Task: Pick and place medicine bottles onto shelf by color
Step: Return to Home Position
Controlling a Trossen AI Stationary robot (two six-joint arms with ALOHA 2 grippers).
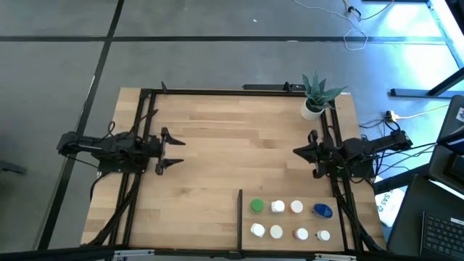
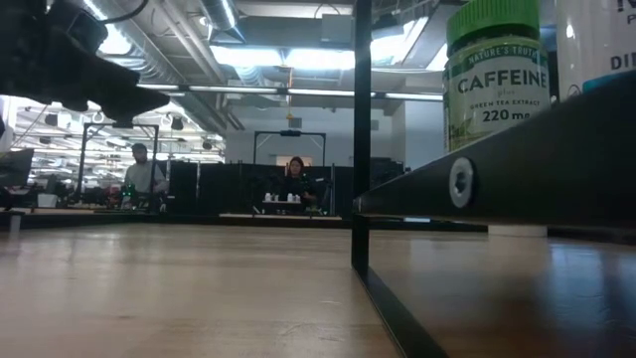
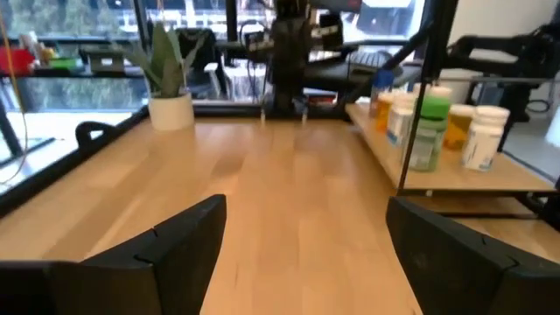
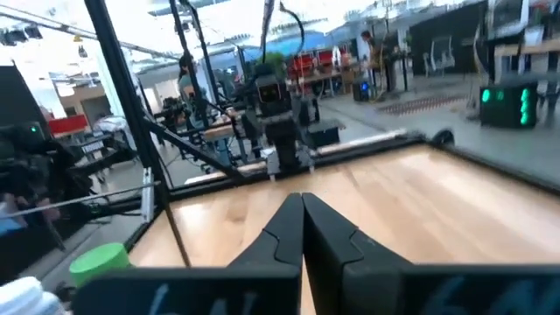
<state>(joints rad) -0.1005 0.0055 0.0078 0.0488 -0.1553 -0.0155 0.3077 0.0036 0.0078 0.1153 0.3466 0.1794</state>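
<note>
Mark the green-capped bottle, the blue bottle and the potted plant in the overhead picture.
green-capped bottle (image 1: 257,206): high view, on its round green cap.
blue bottle (image 1: 322,210): high view, on its blue surface.
potted plant (image 1: 317,90): high view, on its green leaves.

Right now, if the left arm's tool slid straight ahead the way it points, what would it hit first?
Probably the right tool, which faces it across the table. The left tool points along bare wood; the medicine bottles stand off to the side.
</note>
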